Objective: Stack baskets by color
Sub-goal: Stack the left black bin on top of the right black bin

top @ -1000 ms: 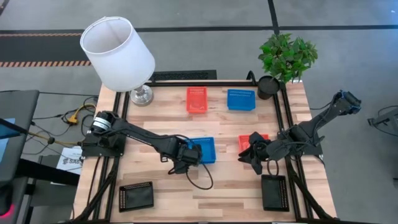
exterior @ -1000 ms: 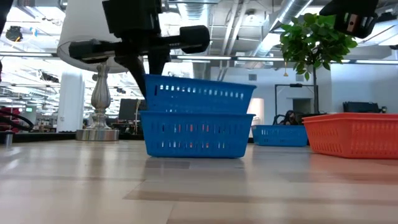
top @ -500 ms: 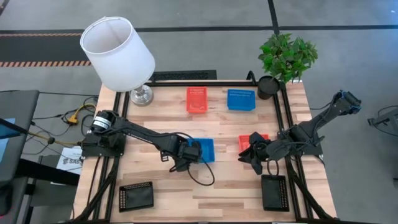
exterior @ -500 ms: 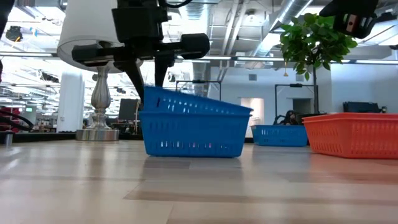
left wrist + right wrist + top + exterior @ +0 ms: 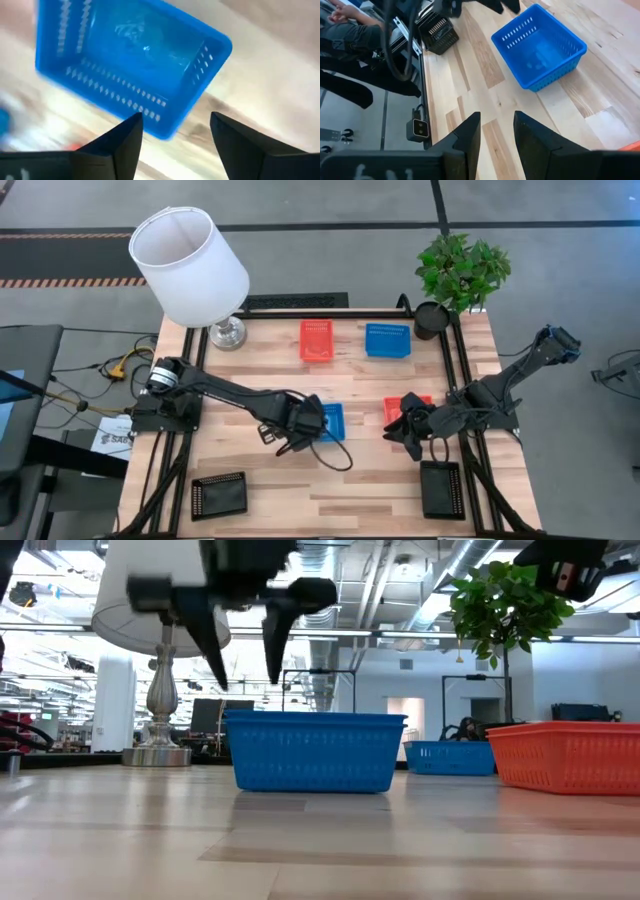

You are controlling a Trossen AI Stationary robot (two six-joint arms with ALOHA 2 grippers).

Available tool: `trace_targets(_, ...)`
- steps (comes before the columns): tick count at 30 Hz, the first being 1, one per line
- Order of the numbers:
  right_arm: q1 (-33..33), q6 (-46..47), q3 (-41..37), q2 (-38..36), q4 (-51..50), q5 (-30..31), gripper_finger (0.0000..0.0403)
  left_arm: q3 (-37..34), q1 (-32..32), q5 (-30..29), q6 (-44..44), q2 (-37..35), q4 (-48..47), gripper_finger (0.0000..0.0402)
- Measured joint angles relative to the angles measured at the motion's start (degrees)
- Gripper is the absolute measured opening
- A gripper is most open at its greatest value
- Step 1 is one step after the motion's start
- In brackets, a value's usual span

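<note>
A blue basket (image 5: 332, 421) stands on the table's middle with a second blue one nested inside it, so in the low view the stack (image 5: 312, 752) shows as one body with a doubled rim. My left gripper (image 5: 243, 660) hangs open just above its left end, touching nothing; the left wrist view looks down into the blue basket (image 5: 130, 65) past the gripper (image 5: 175, 127). My right gripper (image 5: 408, 427) waits open at the table's right, beside a red-orange basket (image 5: 408, 406). Another red-orange basket (image 5: 317, 340) and another blue basket (image 5: 387, 340) sit at the far side.
Two black baskets (image 5: 218, 495) (image 5: 441, 488) lie near the front corners. A white lampshade on a silver base (image 5: 190, 260) stands at the far left and a potted plant (image 5: 460, 275) at the far right. A seated person (image 5: 350, 20) shows beyond the table's front edge.
My left gripper has opened and let go of the upper blue basket, which first sank at its right end and then dropped level into the lower one. The gripper has then risen a little above the stack and rolled about its own axis.
</note>
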Motion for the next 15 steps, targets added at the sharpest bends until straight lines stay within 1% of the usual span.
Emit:
trace_targets(3, 0.46, -0.33, 0.0, 0.0, 0.0, -0.01, 0.0136, 3.75, 0.38, 3.8, -12.92, -0.02, -6.37, 0.0226)
trace_targets(6, 0.7, -1.75, 0.0, 0.0, 0.0, 0.01, 0.0136, 6.66, 0.07, 5.36, -27.3, -0.02, -12.88, 0.0226)
trace_targets(8, 0.7, -2.7, 0.0, 0.0, 0.02, 0.01, 0.0136, 7.59, -0.5, 6.51, -37.74, -0.07, -17.53, 0.0226)
trace_targets(10, 0.7, -3.11, 0.0, 0.0, 0.0, -0.01, 0.0136, 7.66, -0.92, 9.32, -47.03, -0.07, -21.74, 0.0226)
trace_targets(11, 0.7, -3.14, -0.01, 0.0, -0.02, -0.03, 0.0136, 7.66, -1.31, 11.27, -50.14, -0.07, -23.51, 0.0226)
trace_targets(13, 0.7, -3.62, -0.01, 0.0, -0.15, -0.12, 0.0136, 7.64, -2.52, 14.74, -53.56, -0.08, -25.33, 0.0226)
trace_targets(15, 0.7, -4.78, 0.0, 0.0, -0.11, -0.17, 0.0136, 6.81, -5.07, 16.63, -55.3, -1.41, -23.44, 0.0226)
